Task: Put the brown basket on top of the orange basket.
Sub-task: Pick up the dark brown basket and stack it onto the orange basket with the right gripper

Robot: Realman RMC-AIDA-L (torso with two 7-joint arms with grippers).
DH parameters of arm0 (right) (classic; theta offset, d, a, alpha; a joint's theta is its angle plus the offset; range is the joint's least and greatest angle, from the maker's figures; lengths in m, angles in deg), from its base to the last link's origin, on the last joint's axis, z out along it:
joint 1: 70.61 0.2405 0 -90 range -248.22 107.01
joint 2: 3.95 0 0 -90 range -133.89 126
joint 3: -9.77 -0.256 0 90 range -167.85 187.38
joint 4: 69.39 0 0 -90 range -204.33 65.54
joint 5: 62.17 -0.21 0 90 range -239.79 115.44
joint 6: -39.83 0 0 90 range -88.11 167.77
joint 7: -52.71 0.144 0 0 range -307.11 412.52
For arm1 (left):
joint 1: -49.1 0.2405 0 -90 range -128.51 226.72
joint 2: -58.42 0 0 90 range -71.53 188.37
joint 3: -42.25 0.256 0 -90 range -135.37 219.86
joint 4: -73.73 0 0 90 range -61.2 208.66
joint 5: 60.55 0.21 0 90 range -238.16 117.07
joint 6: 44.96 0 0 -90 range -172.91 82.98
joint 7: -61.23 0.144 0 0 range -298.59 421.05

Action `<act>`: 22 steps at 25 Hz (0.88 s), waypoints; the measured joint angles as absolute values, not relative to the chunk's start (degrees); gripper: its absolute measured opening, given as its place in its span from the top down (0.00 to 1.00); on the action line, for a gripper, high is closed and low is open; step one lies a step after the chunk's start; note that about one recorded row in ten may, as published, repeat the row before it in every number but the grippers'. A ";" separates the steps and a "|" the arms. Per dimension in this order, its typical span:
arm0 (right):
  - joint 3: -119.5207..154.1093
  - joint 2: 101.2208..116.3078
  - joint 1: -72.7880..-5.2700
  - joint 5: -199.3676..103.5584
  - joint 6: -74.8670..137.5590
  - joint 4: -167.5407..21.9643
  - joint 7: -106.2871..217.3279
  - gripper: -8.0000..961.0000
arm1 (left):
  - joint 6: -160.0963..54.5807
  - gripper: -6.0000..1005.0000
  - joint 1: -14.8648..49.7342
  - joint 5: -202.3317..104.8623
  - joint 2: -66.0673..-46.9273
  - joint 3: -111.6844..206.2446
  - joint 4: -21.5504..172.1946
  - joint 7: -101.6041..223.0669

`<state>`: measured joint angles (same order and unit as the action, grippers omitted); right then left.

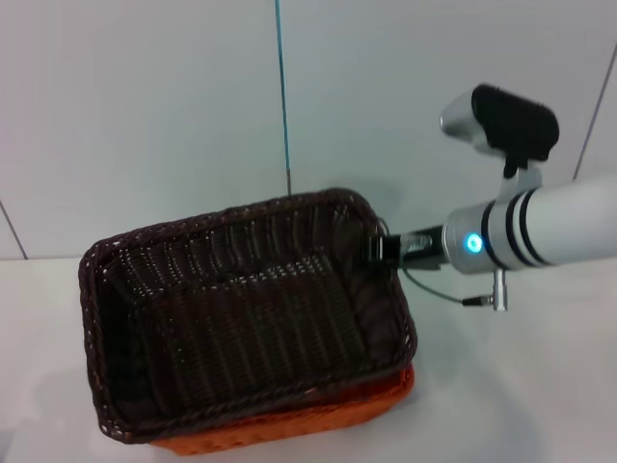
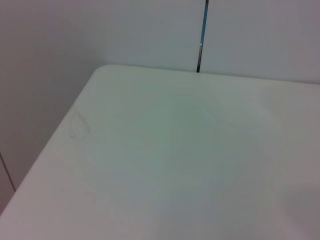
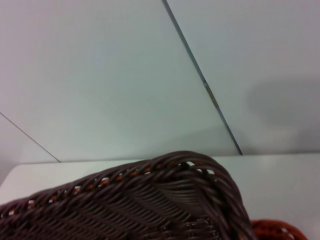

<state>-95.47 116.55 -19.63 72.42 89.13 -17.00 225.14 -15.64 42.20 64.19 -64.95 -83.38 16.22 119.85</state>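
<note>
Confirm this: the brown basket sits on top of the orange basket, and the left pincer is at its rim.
Wrong arm. In the head view, the right pincer is at the rim of the brown basket, which does sit on the orange basket.

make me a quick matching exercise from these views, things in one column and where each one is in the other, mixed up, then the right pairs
Things:
1. brown basket
2. orange basket
3. right gripper
4. table

Places:
A. underneath, only its rim and side showing
B. at the right-hand rim of the dark basket
C. nested on top of the other basket
D. bare white surface, all the left wrist view shows

Pairs: 1-C, 2-A, 3-B, 4-D
</note>
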 joint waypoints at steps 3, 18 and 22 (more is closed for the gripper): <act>-94.06 116.54 -19.89 71.85 88.44 -18.10 225.09 0.84 | -15.62 0.08 42.20 64.19 -64.97 -83.37 16.09 119.87; -94.03 115.92 -19.76 74.51 85.73 -25.39 225.00 0.84 | -15.61 0.08 41.81 64.16 -64.98 -83.32 15.21 119.99; -94.04 115.92 -19.50 75.34 85.02 -26.87 224.93 0.84 | -15.61 0.08 41.73 64.17 -65.02 -83.34 14.69 119.97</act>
